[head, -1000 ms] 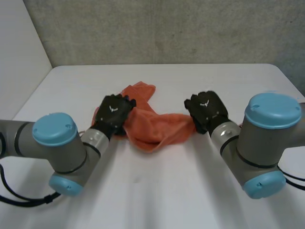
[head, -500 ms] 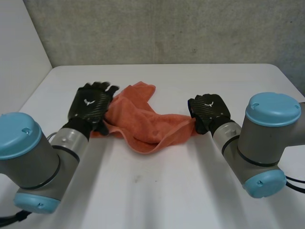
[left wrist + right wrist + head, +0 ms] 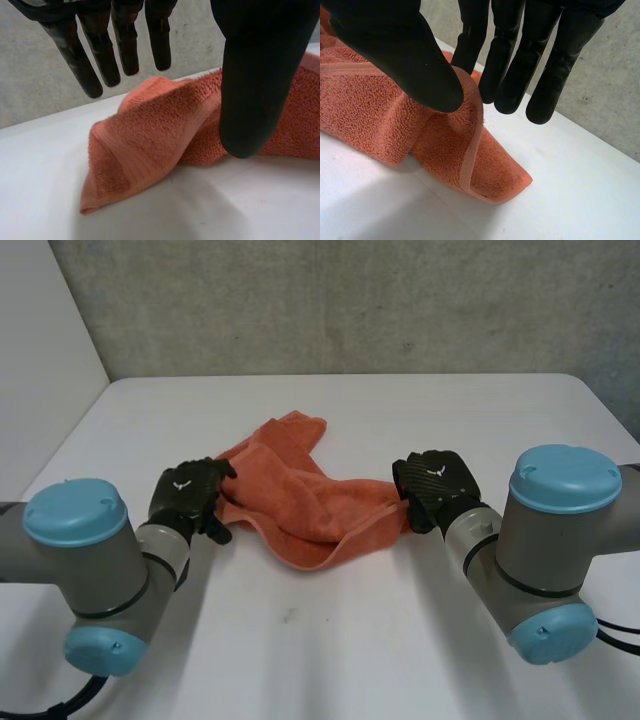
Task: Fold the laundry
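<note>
The towel (image 3: 300,498), crumpled on the bench (image 3: 420,410), is judged soft and limp, best gripped at corners; one end is pinched by the right robot hand (image 3: 435,478), the left robot hand (image 3: 188,495) being spread at the other.

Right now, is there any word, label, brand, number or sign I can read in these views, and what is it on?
No readable text: no words, numbers or labels.
Back of the left hand: a small white mark, a shape rather than letters.
Back of the right hand: the same white mark, no letters.
The towel and the table: plain, nothing printed.
</note>
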Tool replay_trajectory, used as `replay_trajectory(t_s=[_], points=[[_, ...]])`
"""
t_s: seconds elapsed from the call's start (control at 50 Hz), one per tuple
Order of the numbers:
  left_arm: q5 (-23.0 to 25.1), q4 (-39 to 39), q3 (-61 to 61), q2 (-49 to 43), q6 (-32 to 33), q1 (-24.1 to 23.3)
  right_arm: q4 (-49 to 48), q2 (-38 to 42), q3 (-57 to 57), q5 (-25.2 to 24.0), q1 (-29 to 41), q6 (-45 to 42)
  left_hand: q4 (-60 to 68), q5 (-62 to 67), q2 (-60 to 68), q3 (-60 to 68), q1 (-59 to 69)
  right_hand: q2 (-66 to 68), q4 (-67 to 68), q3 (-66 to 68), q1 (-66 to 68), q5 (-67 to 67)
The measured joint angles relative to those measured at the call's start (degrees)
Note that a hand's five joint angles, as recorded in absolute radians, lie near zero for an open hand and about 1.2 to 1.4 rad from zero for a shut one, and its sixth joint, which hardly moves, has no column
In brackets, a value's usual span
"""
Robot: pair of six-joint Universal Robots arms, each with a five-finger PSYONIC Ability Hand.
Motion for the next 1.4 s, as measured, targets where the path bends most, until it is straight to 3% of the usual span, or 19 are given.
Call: replay_trajectory(t_s=[0.32,0.52,0.66,0.78,0.8,0.88,0.96,1.06,1.24,1.4], points=[[1.36,2.85,3.03,-4.77,0.43,-0.23,-0.08,0.68,-0.07,0.0,-0.04,0.08,39.09,38.97,38.79,38.42,39.01,0.0,0.0,0.0,0.0,0.01],[1.09,4.15,3.05,-3.9,1.51,-0.07,0.31,0.08,-0.62,0.07,-0.66,0.12,44.85,43.81,44.48,44.04,42.22,0.0,0.0,0.0,0.0,0.02],[1.22,3.71,0.68,8.36,4.05,0.04,4.29,-3.78,-2.94,-0.05,-3.32,-0.16,45.14,43.8,44.72,44.67,42.46,0.0,0.0,0.0,0.0,0.02],[1.44,0.78,-0.6,21.74,7.58,-0.59,9.88,-12.34,-6.07,-0.47,-6.37,-1.48,45.29,43.81,44.76,44.88,42.46,0.0,0.0,0.0,0.0,0.02],[1.73,-1.84,-0.42,27.06,9.46,-0.75,12.27,-16.72,-7.45,-0.72,-7.51,-3.02,45.3,43.9,44.78,44.9,42.46,0.11,0.0,0.0,0.0,0.02],[3.4,-7.39,1.24,34.12,12.16,-0.83,16.43,-23.19,-9.89,-1.39,-8.61,-6.43,45.31,44.16,44.82,44.95,42.46,0.11,0.0,0.0,0.0,0.02],[6.04,-12.65,3.63,36.93,13.41,-0.72,20.64,-26.59,-12.43,-2.74,-8.64,-9.07,45.32,44.16,44.83,44.95,42.46,0.11,0.0,0.0,0.0,0.02],[8.55,-18.45,7.03,34.62,13.69,-0.04,25.86,-25.5,-15.05,-5.09,-8.21,-10.4,45.32,44.16,44.83,44.95,42.46,0.11,0.0,0.0,0.0,0.02],[9.29,-26.37,13.96,18.01,13.44,3.36,29.43,-10.98,-18.5,-6.8,-5.23,-9.71,45.32,44.16,44.86,44.95,42.46,0.11,0.0,0.0,0.0,0.02],[9.07,-28.22,18.14,9.51,13.46,4.66,28.84,-1.81,-19.2,-7.48,-4.65,-4.15,45.32,44.16,44.86,44.95,42.46,0.11,0.0,0.0,0.0,0.02]])
